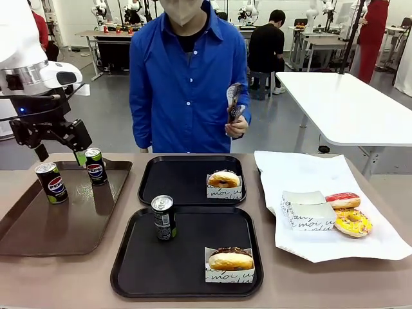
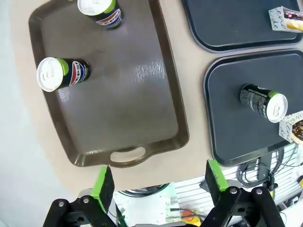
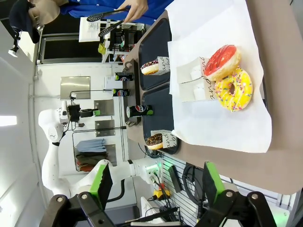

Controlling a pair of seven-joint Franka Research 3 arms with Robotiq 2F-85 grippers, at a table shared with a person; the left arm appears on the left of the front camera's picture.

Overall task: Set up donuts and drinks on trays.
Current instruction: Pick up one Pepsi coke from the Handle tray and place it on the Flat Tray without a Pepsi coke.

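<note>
**Left jaws:** spread wide, green pads (image 2: 103, 182) with nothing between them, hanging above the brown tray (image 2: 123, 109). Straight ahead of them lies bare tray floor. Off to one side, 2 drinks stand upright on it, well apart from the pads: the first can (image 2: 61, 74) and, farther out, the second can (image 2: 102, 10). To the other side lies the near black tray (image 2: 232, 123), which carries a third can (image 2: 262, 100) and, at its corner, a chocolate donut (image 1: 230, 259) in its sleeve. Beyond it, the far black tray (image 1: 174, 183) holds 1 dark-iced donut (image 1: 224, 179).

**Right jaws:** also spread wide and empty, pads (image 3: 212, 179) raised over the tabletop (image 3: 284, 94). Ahead of them a white paper sheet (image 3: 213, 127) bears a pink donut (image 3: 226, 61) touching a yellow donut (image 3: 234, 89), just beside empty paper sleeves (image 3: 191, 80).

**Far side:** a person's hand (image 1: 237, 129) holds black tongs (image 1: 234, 103).
</note>
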